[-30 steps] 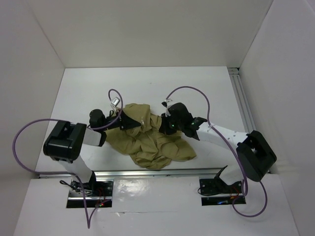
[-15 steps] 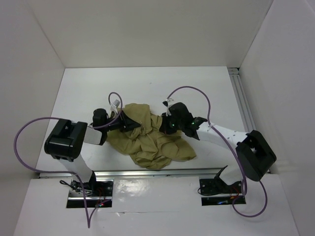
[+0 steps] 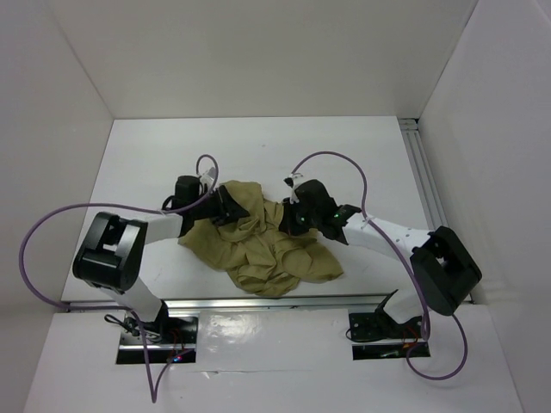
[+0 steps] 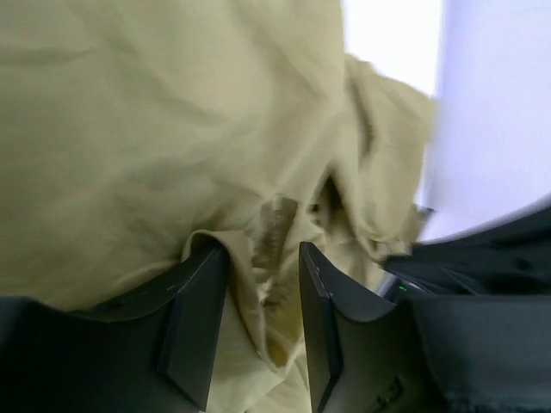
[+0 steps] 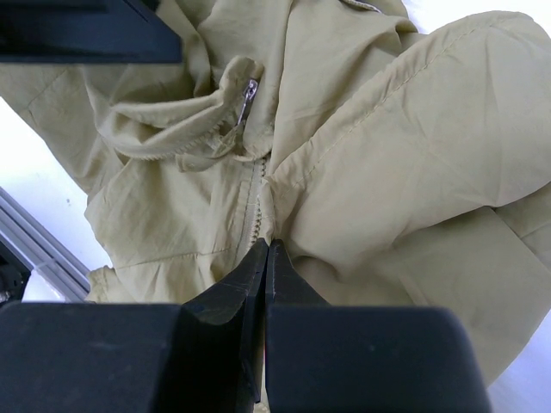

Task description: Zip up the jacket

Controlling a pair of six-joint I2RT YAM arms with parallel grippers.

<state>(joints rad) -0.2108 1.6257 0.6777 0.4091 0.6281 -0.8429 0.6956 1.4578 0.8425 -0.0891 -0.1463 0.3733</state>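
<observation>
The olive-tan jacket [image 3: 267, 254] lies crumpled on the white table between my two arms. My left gripper [image 3: 225, 206] is at its back left edge. In the left wrist view its jaws [image 4: 258, 292] are open around a thick fold of the jacket [image 4: 129, 129]. My right gripper [image 3: 288, 222] is at the jacket's middle. In the right wrist view its jaws [image 5: 267, 249] are pressed together, pinching the jacket [image 5: 413, 155] at the lower end of the zipper teeth [image 5: 256, 206]. The metal zipper pull [image 5: 250, 90] lies higher up, by a curled collar edge.
White walls stand close on the left, back and right. A metal rail [image 3: 426, 181] runs along the right side and another [image 3: 275, 303] along the front edge. Purple cables [image 3: 331, 157] loop above both arms. The left gripper's dark body [image 5: 86, 30] shows in the right wrist view.
My left arm's wrist has swung toward the back and its gripper has shifted slightly right, letting go of the cloth. The jacket's left edge has spread out leftward. The right arm has hardly moved.
</observation>
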